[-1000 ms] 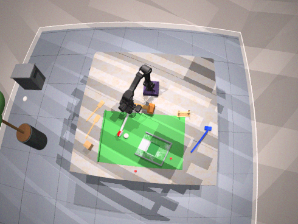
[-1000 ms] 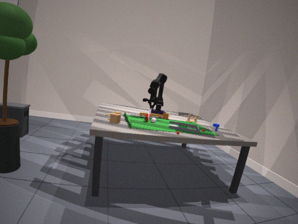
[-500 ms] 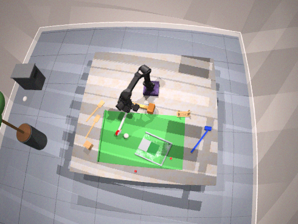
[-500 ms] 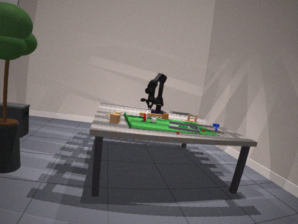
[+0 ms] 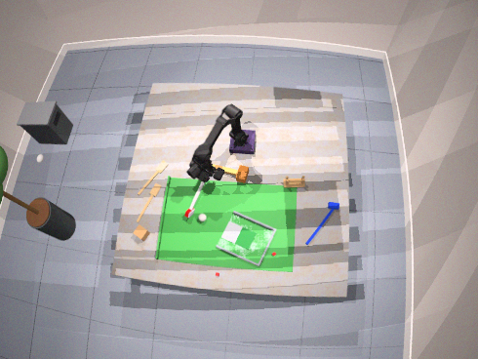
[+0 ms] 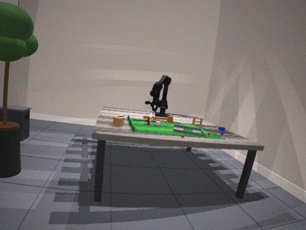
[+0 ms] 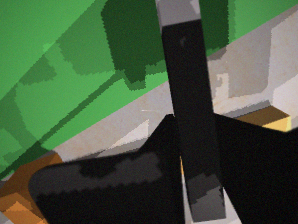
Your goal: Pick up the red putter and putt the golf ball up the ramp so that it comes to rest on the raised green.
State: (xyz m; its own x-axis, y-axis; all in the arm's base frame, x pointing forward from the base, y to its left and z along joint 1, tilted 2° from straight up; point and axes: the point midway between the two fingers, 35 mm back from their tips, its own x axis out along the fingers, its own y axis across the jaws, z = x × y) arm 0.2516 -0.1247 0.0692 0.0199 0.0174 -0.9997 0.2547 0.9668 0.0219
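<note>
Putter: red-headed, with a pale shaft and dark grip (image 5: 195, 199) (image 6: 148, 120) (image 7: 192, 90); shaft sloping from the fingers (image 5: 209, 174) down to the green mat (image 5: 182, 239) (image 6: 140, 126) (image 7: 55, 70).
Fingers: black, pinching the putter's grip.
Golf ball: white, round (image 5: 202, 218) (image 6: 157, 123); on the mat, just beside the red head, apart from it, between head and ramp.
Ramp: grey-railed, with a white slope (image 5: 231, 233) rising to the raised green (image 5: 245, 238); goal not yet reached.
Step in hand: lining up the stroke, by judgement.
Stroke: head face square to the ramp's axis, kept low and level; one smooth push through the ball's centre.
Pace: enough to climb, gentle enough to stop on top.
Risk: an off-centre touch sends the ball into a side rail; a loose grip lets the shaft twist.
</note>
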